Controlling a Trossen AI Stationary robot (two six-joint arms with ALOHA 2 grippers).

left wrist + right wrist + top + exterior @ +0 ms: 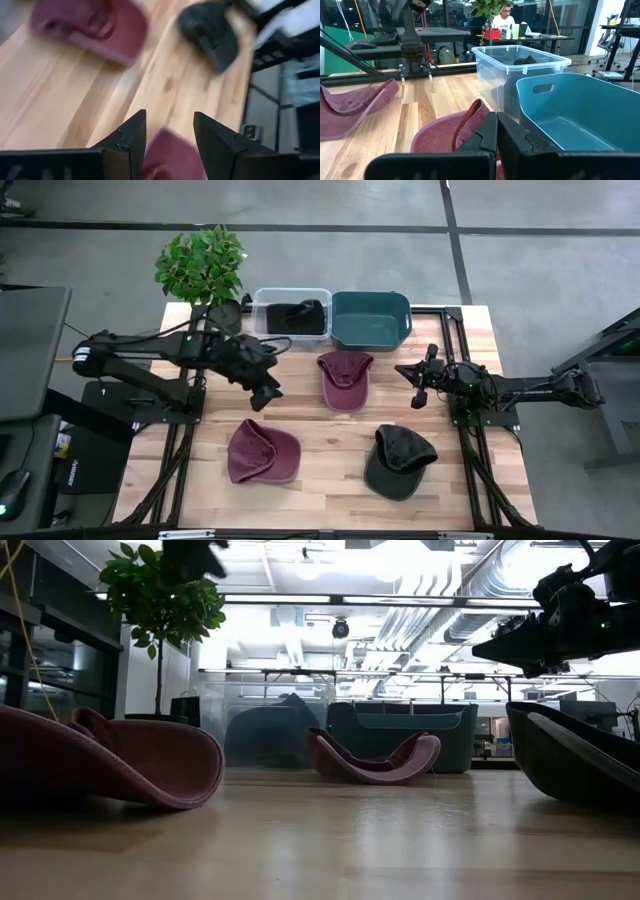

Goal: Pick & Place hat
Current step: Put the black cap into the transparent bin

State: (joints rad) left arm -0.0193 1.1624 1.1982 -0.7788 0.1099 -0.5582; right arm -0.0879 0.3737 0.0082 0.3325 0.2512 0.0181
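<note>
Three hats lie upside down on the wooden table: a maroon hat (262, 452) near left, a second maroon hat (345, 378) (445, 132) in the middle, and a dark hat (400, 460) (580, 755) near right. Another dark hat (295, 315) lies in the clear bin (292, 298). My left gripper (265, 392) (170, 132) hangs open over bare wood between the clear bin and the near-left maroon hat (95, 25). A maroon shape shows past its fingers, blurred. My right gripper (418, 385) (496, 135) is shut, raised to the right of the middle hat.
An empty teal bin (370, 318) (580, 110) stands beside the clear bin (520, 70) at the far edge. A potted plant (200, 265) is at the far left corner. Bare wood lies between the hats. A person (502, 15) sits at a desk beyond the table.
</note>
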